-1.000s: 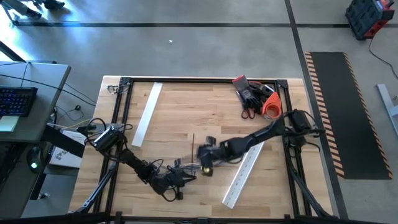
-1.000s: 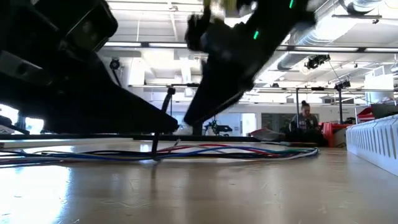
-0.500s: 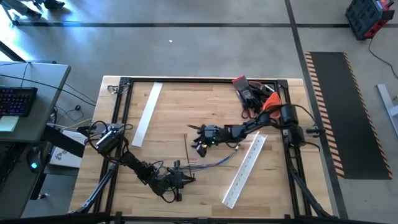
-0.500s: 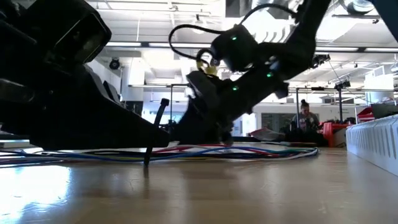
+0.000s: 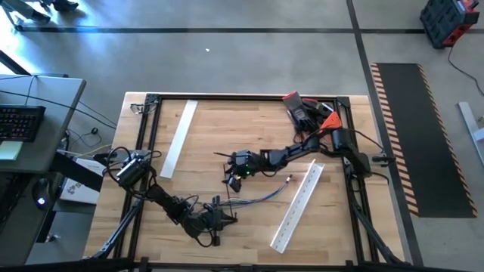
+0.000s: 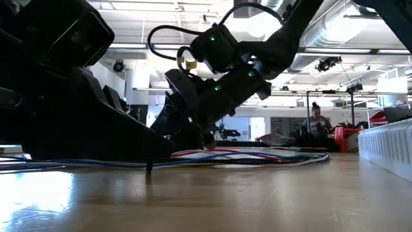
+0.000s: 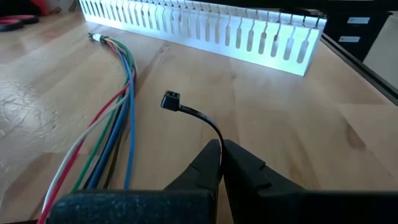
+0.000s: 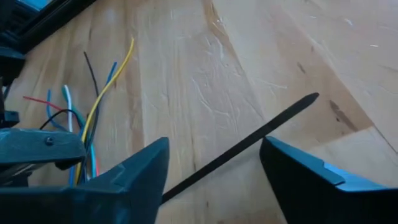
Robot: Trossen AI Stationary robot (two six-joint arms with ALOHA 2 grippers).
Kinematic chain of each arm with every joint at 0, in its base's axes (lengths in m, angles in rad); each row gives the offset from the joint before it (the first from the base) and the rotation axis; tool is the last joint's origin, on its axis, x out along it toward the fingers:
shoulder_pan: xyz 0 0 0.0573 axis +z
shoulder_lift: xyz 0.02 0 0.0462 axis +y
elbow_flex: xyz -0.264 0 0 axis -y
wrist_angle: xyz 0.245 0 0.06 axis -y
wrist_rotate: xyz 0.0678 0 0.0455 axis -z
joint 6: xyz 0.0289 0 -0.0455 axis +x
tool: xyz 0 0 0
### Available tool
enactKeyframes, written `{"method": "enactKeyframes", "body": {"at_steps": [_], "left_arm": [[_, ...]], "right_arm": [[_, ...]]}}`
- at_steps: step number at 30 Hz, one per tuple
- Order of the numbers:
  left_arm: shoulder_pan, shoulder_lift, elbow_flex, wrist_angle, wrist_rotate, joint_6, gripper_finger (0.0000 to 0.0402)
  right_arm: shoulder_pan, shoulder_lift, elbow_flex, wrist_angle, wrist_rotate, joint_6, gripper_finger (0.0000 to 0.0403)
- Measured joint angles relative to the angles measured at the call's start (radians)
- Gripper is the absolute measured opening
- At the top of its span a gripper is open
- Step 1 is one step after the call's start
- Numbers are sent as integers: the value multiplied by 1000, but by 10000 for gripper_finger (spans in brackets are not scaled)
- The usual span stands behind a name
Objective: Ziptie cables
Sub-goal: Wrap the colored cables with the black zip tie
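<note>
L gripper [image 7: 221, 163] low at near-left of table, fingers pressed together on a black ziptie [image 7: 198, 118]; tie's head end arcs up and fwd from the tips. Cables [image 7: 106, 134] lie flat on the wood just beside L gripper, loose coloured bunch running away from it toward the white channel strip [image 7: 205, 34].

R gripper [image 8: 214, 165] mid-table, beyond L gripper, jaws spread w/ nothing pinched. The tail of L's black tie runs between its fingers, untouched as far as I can tell.

Step in hand, my read: R to take that tail. To do well: drop straight down, centre strip between pads, close near mid-length so the tip stays free. Keep clear of the cable ends [image 8: 93, 99] near R gripper. L shd hold steady.
</note>
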Motion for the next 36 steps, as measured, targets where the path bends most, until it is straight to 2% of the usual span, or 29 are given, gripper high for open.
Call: {"method": "enactKeyframes", "body": {"at_steps": [3, 7, 17, 22, 29, 36], "left_arm": [[0, 0, 0, 0, 0, 6, 0], [0, 0, 0, 0, 0, 6, 0], [0, 0, 0, 0, 0, 7, 0], [0, 0, 0, -1, -7, -1, 0], [-23, -1, 0, 12, -82, -11, 0], [-44, -1, -1, 60, -177, -1, 0]], "right_arm": [[-5, 0, 0, 3, -32, -17, 259], [-5, 2, -2, 5, -54, -52, 228], [7, 39, -2, 68, -14, -65, 89], [26, 35, -3, 64, 43, -115, 9], [106, -64, -60, 32, 233, -248, 0], [245, -190, -161, 50, 568, -428, 0]]}}
